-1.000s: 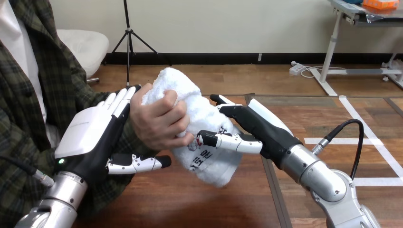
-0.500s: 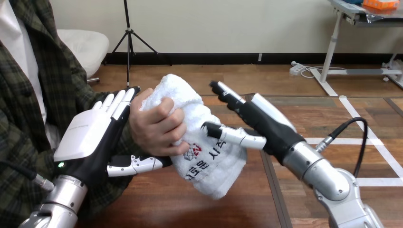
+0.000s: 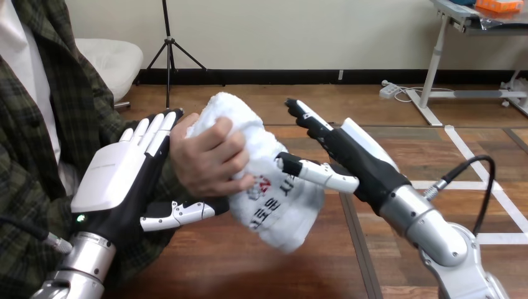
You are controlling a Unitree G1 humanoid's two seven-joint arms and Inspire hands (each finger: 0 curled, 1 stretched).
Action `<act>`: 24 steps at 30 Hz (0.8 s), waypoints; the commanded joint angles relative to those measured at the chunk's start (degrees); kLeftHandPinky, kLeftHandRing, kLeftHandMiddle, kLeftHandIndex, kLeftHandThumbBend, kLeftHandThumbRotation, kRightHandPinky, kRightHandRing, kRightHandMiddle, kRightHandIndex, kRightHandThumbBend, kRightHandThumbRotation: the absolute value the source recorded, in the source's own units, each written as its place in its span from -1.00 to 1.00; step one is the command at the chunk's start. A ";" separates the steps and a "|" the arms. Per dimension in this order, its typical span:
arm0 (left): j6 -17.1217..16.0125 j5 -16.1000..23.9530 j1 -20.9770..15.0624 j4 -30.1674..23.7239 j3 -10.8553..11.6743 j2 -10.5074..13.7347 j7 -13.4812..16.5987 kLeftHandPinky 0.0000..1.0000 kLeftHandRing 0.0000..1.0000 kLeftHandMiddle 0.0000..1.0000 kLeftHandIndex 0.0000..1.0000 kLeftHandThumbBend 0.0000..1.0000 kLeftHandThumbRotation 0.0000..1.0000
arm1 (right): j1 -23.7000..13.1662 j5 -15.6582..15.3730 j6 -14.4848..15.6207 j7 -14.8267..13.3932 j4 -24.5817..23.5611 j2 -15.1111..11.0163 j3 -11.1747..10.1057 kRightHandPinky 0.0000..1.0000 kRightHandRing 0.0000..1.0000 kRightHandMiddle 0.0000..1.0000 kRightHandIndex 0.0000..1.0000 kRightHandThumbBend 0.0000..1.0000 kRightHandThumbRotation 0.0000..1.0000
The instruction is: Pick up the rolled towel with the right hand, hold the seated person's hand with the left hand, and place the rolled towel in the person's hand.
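Above table (image 3: 249,268), towel (image 3: 274,199) beside right fingers (image 3: 306,116)

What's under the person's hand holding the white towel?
The left robot hand stretches its thumb under the person's hand, above the wooden table. The part of the towel inside that grip is covered.

Table (image 3: 261,274): brown wood, spread before me from the view's bottom edge up to its far edge.
Seam (image 3: 356,249): a dark straight line runs away from me through the boards, right of the middle.
Tape strips (image 3: 457,143): white, flat on the table's right part, one slanting and others meeting it crosswise.
Rolled towel (image 3: 280,205): its lower end hangs over the wood just left of the seam. I cannot tell whether it touches.
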 commanded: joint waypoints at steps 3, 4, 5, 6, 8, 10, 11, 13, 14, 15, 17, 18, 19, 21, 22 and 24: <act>-2.07 0.54 -2.05 1.00 -1.48 -0.39 2.61 1.00 1.00 1.00 1.00 1.00 0.62 | -0.07 1.04 -2.42 -1.24 -1.88 -1.74 -2.43 1.00 1.00 1.00 1.00 1.00 0.74; -2.19 0.50 -2.05 1.24 -1.50 -0.40 2.82 1.00 1.00 1.00 1.00 1.00 0.64 | 0.04 1.13 -2.43 -1.20 -1.87 -1.80 -2.50 1.00 1.00 1.00 1.00 1.00 0.74; -2.31 0.45 -2.11 1.51 -1.51 -0.38 2.99 1.00 1.00 1.00 1.00 1.00 0.65 | 0.06 1.18 -2.44 -1.21 -1.80 -1.82 -2.52 1.00 1.00 1.00 1.00 1.00 0.74; -2.63 0.78 -2.14 1.80 -1.58 -0.30 3.60 1.00 1.00 1.00 1.00 1.00 0.66 | 0.27 1.28 -2.79 -1.32 -1.59 -1.93 -2.65 1.00 1.00 1.00 1.00 1.00 0.75; -3.06 1.21 -2.25 2.25 -1.67 -0.15 4.38 1.00 1.00 1.00 1.00 1.00 0.68 | 0.43 1.37 -3.26 -1.51 -1.25 -2.04 -2.73 1.00 1.00 1.00 1.00 1.00 0.75; -2.53 1.63 -2.14 2.00 -1.77 -0.24 4.46 1.00 1.00 1.00 1.00 1.00 0.70 | 0.98 1.42 -3.87 -1.61 -1.41 -2.32 -2.88 1.00 1.00 1.00 1.00 1.00 0.75; -2.40 1.70 -2.19 2.07 -1.80 -0.21 4.50 1.00 1.00 1.00 1.00 1.00 0.71 | 1.05 1.39 -4.02 -1.67 -1.38 -2.34 -2.88 1.00 1.00 1.00 1.00 1.00 0.75; -3.30 1.25 -2.22 2.72 -1.87 -0.29 5.30 1.00 1.00 1.00 1.00 1.00 0.73 | 1.62 1.63 -4.37 -1.49 -1.50 -2.60 -3.17 1.00 1.00 1.00 1.00 1.00 0.75; -3.62 1.09 -2.30 3.03 -1.89 -0.27 5.56 1.00 1.00 1.00 1.00 1.00 0.74 | 1.70 1.67 -4.46 -1.47 -1.45 -2.63 -3.23 1.00 1.00 1.00 1.00 1.00 0.76; -3.55 1.19 -2.19 2.95 -1.98 -0.29 5.64 1.00 1.00 1.00 1.00 1.00 0.74 | 2.07 1.86 -4.60 -1.37 -1.57 -2.74 -3.41 1.00 1.00 1.00 1.00 1.00 0.76; -3.48 1.35 -2.28 3.16 -2.04 -0.20 5.68 1.00 1.00 1.00 1.00 1.00 0.74 | 2.23 1.96 -4.75 -1.38 -1.42 -2.72 -3.50 1.00 1.00 1.00 1.00 1.00 0.75; -3.75 1.69 -2.25 3.42 -2.12 -0.26 6.36 1.00 1.00 1.00 1.00 1.00 0.75 | 2.48 2.08 -5.04 -1.34 -1.41 -2.82 -3.63 1.00 1.00 1.00 1.00 1.00 0.75; -4.03 1.90 -2.33 3.82 -2.16 -0.28 6.92 1.00 1.00 1.00 1.00 1.00 0.75 | 2.54 2.10 -5.26 -1.36 -1.26 -2.83 -3.67 1.00 1.00 1.00 1.00 1.00 0.75; -4.67 1.98 -2.32 4.20 -2.27 -0.27 7.60 1.00 1.00 1.00 1.00 1.00 0.75 | 2.89 2.38 -5.92 -1.33 -1.07 -2.92 -3.88 1.00 1.00 1.00 1.00 1.00 0.75; -5.03 1.84 -2.45 4.53 -2.32 -0.19 7.76 1.00 1.00 1.00 1.00 1.00 0.74 | 2.92 2.48 -6.25 -1.37 -0.80 -2.87 -3.94 1.00 1.00 1.00 1.00 1.00 0.74; -5.25 1.88 -2.42 4.72 -2.47 -0.26 8.23 1.00 1.00 1.00 1.00 1.00 0.74 | 3.28 2.51 -6.62 -1.46 -0.74 -2.94 -4.11 1.00 1.00 1.00 1.00 1.00 0.73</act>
